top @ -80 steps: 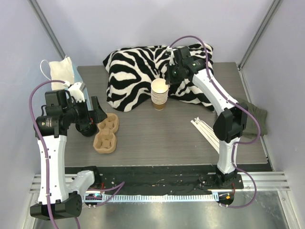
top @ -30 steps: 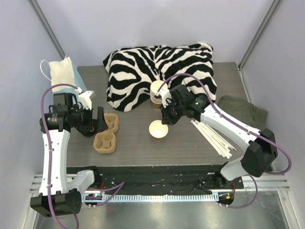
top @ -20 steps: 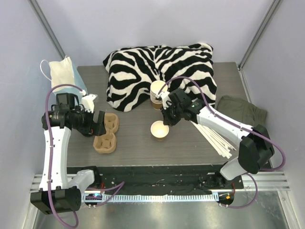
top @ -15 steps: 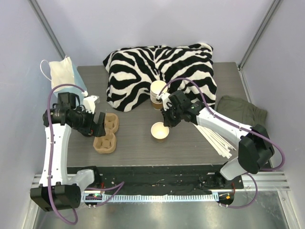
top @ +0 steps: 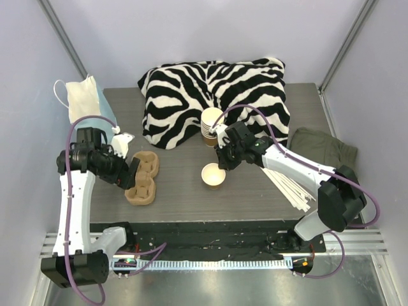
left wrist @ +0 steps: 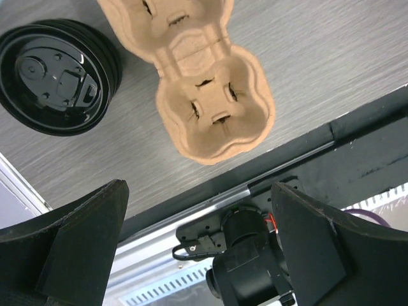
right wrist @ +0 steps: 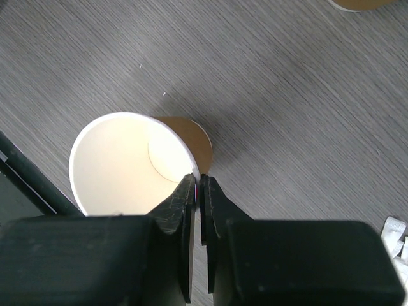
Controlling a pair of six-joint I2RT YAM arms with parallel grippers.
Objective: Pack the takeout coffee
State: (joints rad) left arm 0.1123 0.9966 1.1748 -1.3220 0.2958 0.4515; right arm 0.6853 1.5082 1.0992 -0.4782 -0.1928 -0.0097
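— Where's the paper cup (top: 212,173)?
— Standing open-topped on the grey table (top: 255,201), just this side of the stack of cups (top: 212,124). The right tool (top: 220,166) is narrow, pinching its rim.
— And the left tool (top: 132,173)?
— Spread wide above the cup tray (top: 143,180), with black lids (left wrist: 57,76) just beside it.
— Behind?
— A zebra cloth (top: 210,89) at the back, and pale walls (top: 191,32).

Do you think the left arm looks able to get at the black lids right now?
Likely yes: the open left gripper hovers nearby, and nothing covers the lids.
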